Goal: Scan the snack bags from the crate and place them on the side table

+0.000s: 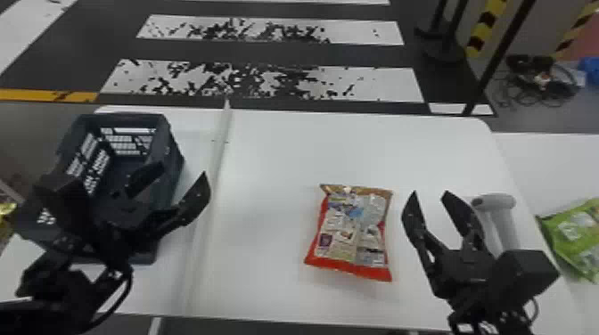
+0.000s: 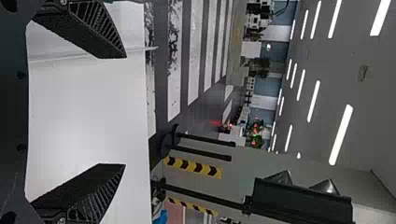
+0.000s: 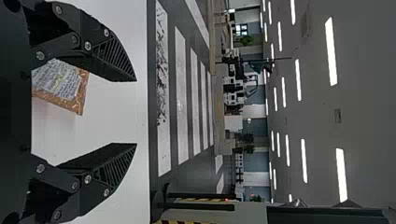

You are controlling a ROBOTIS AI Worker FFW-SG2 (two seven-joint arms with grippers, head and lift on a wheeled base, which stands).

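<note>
The left hand (image 1: 180,170), released, hangs by the dark crate (image 1: 167,149). Rightward, the snack bag (image 1: 354,227) lies on the table (image 1: 267,151), crinkled, printed panels up, near edge red, far edge brown. Next come the empty, released right hand (image 1: 430,192), pale scanner (image 1: 494,202) and green bag (image 1: 575,234).

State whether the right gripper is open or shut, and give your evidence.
Open: the two fingers of the right gripper stand apart in both the head and right wrist views, gripping nothing.
</note>
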